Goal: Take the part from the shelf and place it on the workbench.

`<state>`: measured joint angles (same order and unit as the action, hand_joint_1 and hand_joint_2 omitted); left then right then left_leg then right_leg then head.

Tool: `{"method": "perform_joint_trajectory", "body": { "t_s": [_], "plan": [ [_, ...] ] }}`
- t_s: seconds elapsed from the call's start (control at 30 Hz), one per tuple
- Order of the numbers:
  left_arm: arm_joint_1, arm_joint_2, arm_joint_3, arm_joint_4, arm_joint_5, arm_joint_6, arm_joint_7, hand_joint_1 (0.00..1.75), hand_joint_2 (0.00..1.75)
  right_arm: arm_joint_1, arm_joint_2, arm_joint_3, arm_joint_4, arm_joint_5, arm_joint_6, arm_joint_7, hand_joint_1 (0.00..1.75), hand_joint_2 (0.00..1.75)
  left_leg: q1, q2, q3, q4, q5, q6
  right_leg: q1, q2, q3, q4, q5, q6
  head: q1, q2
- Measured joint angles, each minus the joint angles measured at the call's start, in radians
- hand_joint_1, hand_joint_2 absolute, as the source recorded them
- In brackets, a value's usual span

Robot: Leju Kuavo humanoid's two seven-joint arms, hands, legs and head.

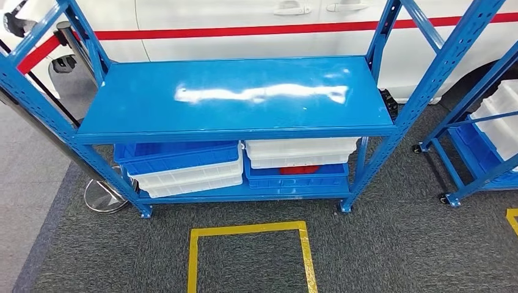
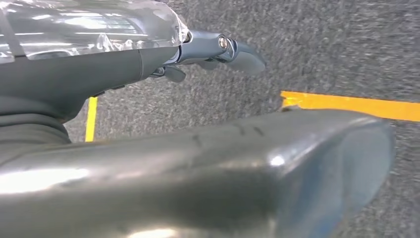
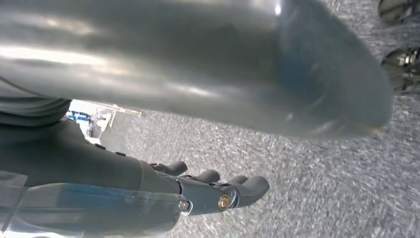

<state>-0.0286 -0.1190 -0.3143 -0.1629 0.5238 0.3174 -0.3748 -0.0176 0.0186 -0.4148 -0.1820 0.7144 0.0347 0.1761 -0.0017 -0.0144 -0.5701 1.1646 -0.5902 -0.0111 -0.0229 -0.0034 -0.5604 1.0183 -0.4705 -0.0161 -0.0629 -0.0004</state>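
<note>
A blue shelf rack (image 1: 238, 91) stands in front of me in the head view, its top board bare and glossy. On its lower board, a blue bin (image 1: 296, 177) under a white bin (image 1: 299, 152) holds something red (image 1: 299, 170), mostly hidden. My left hand (image 2: 163, 64) hangs over grey carpet with its fingers (image 2: 242, 57) stretched out and nothing in it. My right hand (image 3: 148, 183) also hangs over the carpet, its fingers (image 3: 247, 188) extended away from the thumb (image 3: 223, 64), holding nothing.
Stacked blue (image 1: 177, 155) and white bins (image 1: 189, 179) fill the lower board's left side. A white car (image 1: 244, 18) stands behind the rack. A second blue rack (image 1: 488, 134) with white bins is at the right. A yellow tape square (image 1: 250, 230) marks the carpet. A round stand base (image 1: 104, 196) sits at the rack's left foot.
</note>
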Motion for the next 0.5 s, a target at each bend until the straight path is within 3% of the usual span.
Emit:
{"method": "perform_joint_trajectory", "body": {
  "t_s": [0.07,0.1,0.13,0.2,0.27,0.4,0.5],
  "plan": [
    [0.001,0.000,0.000,0.000,0.000,0.000,-0.001,0.00,0.00,0.000,0.000,-0.001,0.000,0.001,0.000,-0.001,0.00,0.00,0.009,0.003,-0.079,0.122,-0.030,-0.010,-0.001,-0.002,0.012,0.000,-0.011,0.000,0.000,0.000],
    [0.003,0.000,0.000,0.000,0.000,0.000,-0.002,0.00,0.00,0.000,0.000,-0.002,0.000,0.002,0.000,-0.002,0.00,0.00,0.013,0.005,-0.100,0.140,-0.017,-0.013,-0.002,-0.001,0.020,0.000,-0.018,0.002,0.000,0.000],
    [0.004,0.000,0.000,0.000,0.000,0.000,-0.002,0.00,0.00,0.000,0.000,-0.002,0.000,0.002,0.000,-0.002,0.00,0.00,0.015,0.006,-0.102,0.117,0.017,-0.014,-0.003,-0.001,0.030,0.000,-0.025,0.005,0.000,0.000],
    [0.007,0.000,0.000,0.000,0.000,0.000,-0.003,0.00,0.00,0.000,0.000,-0.003,0.000,0.002,0.000,-0.004,0.00,0.00,0.016,0.011,-0.064,-0.008,0.109,-0.013,-0.007,-0.002,0.053,0.000,-0.041,0.014,0.000,0.000],
    [0.007,0.000,0.000,0.000,0.000,-0.001,-0.004,0.00,0.00,0.000,0.000,-0.003,0.000,0.002,0.000,-0.005,0.00,0.00,0.012,0.016,-0.028,-0.106,0.151,-0.004,-0.005,-0.002,0.065,0.000,-0.055,0.027,0.000,0.000],
    [0.005,0.000,0.000,0.000,-0.003,-0.002,-0.003,0.00,0.00,-0.005,0.000,-0.003,0.000,0.002,0.000,-0.008,0.00,0.00,0.008,0.013,-0.015,-0.133,0.140,0.027,-0.003,-0.004,0.074,-0.004,-0.068,0.053,0.000,0.000],
    [0.005,0.000,-0.001,0.000,-0.005,0.003,0.005,0.00,0.00,-0.007,0.000,-0.004,-0.001,0.002,0.000,-0.010,0.00,0.00,0.009,0.014,0.000,-0.145,0.138,0.045,-0.005,-0.002,0.037,0.085,-0.114,0.057,0.000,0.000]
  ]
}}
